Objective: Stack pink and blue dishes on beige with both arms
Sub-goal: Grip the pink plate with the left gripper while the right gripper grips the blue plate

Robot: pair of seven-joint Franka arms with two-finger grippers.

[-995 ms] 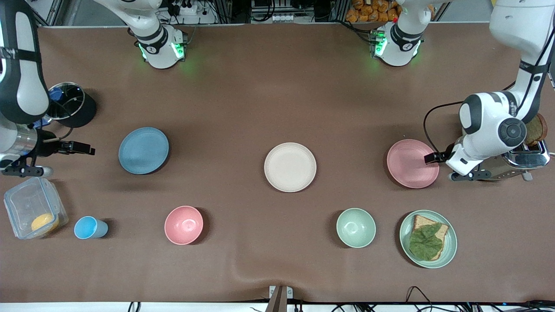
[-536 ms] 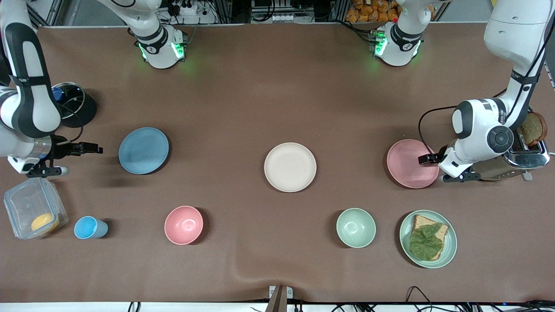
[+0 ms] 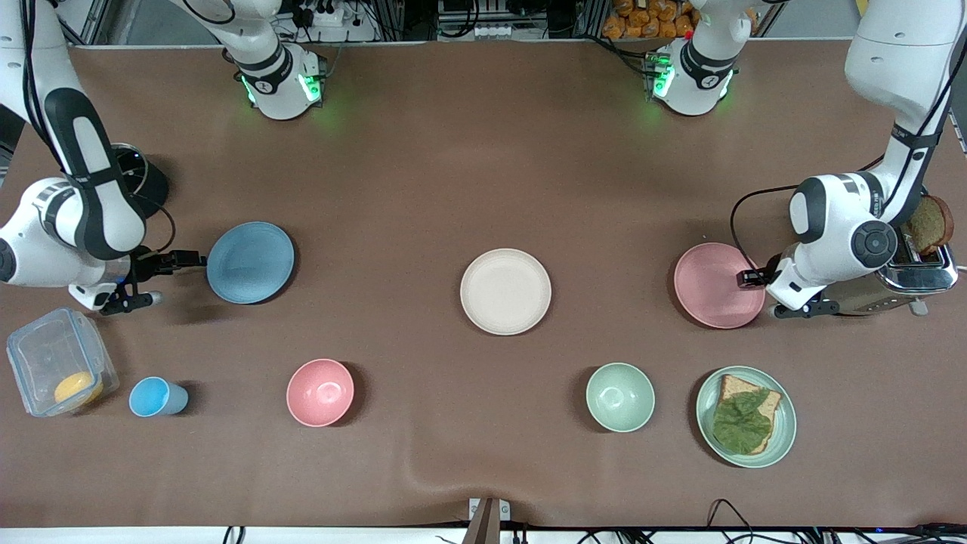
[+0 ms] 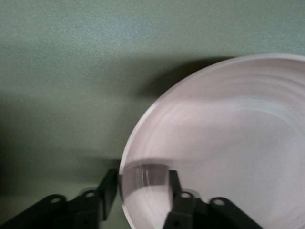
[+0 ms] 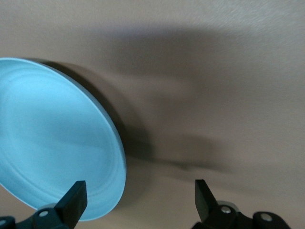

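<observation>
The beige plate [image 3: 505, 291] lies at the table's middle. The pink plate [image 3: 714, 285] [image 4: 228, 143] lies toward the left arm's end. My left gripper [image 3: 744, 278] [image 4: 143, 183] is low at its rim, open. One finger is outside the rim and the other is over the plate's inside, with a gap left between them. The blue plate [image 3: 250, 262] [image 5: 52, 143] lies toward the right arm's end. My right gripper [image 3: 189, 261] [image 5: 138, 195] is open at its edge, with one finger by the rim and the other over bare table.
Nearer the camera stand a blue cup [image 3: 155, 397], a pink bowl [image 3: 320, 392], a green bowl [image 3: 620, 397] and a green plate [image 3: 786, 423] with a sandwich. A toaster [image 3: 918, 276] sits beside the left arm. A clear container [image 3: 57, 361] and a dark pot [image 3: 128, 181] flank the right arm.
My right gripper has come down to the blue plate's edge. My left gripper stays at the pink plate's rim, shifted a little, and its jaws have narrowed.
</observation>
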